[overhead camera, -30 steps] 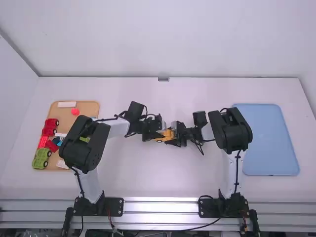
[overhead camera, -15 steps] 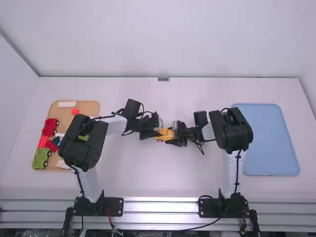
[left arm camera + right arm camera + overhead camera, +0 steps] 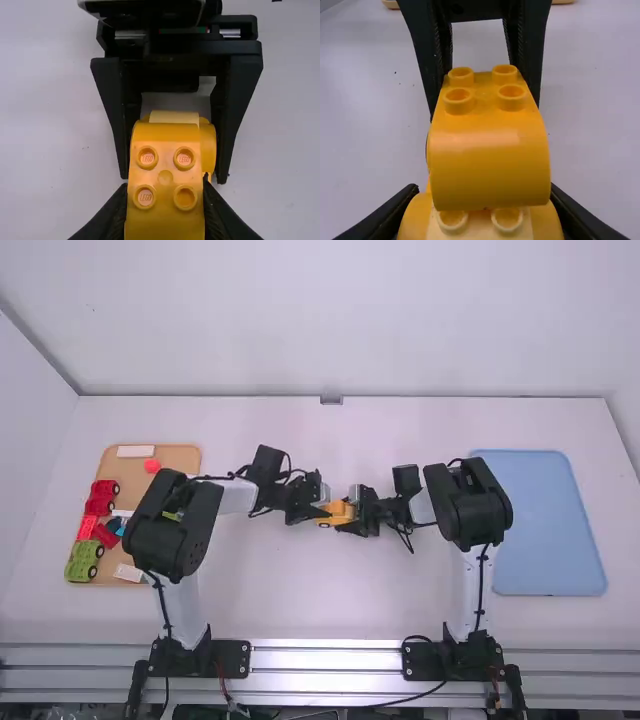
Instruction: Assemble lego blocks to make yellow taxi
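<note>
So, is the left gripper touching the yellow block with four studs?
Touching: in the left wrist view, the left gripper has the yellow block between its fingers, one against each side.

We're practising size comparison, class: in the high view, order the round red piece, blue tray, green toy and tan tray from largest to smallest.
1. Blue tray and tan tray: too close to rank, as the left arm covers part of the tan one
2. Green toy
3. Round red piece

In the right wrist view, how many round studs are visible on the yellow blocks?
6: four on the upper block, two on the lower block beside its rounded end. More may be hidden underneath.
</note>
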You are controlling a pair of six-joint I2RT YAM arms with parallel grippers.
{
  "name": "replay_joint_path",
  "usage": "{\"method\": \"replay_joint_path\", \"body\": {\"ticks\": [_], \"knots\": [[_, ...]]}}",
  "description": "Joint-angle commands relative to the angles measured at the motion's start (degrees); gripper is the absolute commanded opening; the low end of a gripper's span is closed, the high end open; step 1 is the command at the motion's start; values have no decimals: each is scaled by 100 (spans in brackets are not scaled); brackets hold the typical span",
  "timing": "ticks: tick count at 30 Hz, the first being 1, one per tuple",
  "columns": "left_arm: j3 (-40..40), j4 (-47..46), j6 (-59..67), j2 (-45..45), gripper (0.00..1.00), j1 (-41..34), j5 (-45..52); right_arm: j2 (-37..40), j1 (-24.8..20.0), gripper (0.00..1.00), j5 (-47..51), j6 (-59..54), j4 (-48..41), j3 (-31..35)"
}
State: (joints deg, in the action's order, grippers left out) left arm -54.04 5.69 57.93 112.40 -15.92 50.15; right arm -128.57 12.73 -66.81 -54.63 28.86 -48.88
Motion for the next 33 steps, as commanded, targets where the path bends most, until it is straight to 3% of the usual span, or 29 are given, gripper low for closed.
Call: {"method": "replay_joint_path", "body": {"ticks": [1, 18, 33], "knots": [[168, -94, 59, 195, 2, -57, -284, -76, 9, 46, -37, 35, -79, 83], [-87, -1010, 227, 195, 2, -476, -1690, -76, 7, 45, -66, 22, -81, 85], [-151, -1241, 466, 195, 2, -789, -1961, -76, 7, 46, -63, 39, -81, 83]]}}
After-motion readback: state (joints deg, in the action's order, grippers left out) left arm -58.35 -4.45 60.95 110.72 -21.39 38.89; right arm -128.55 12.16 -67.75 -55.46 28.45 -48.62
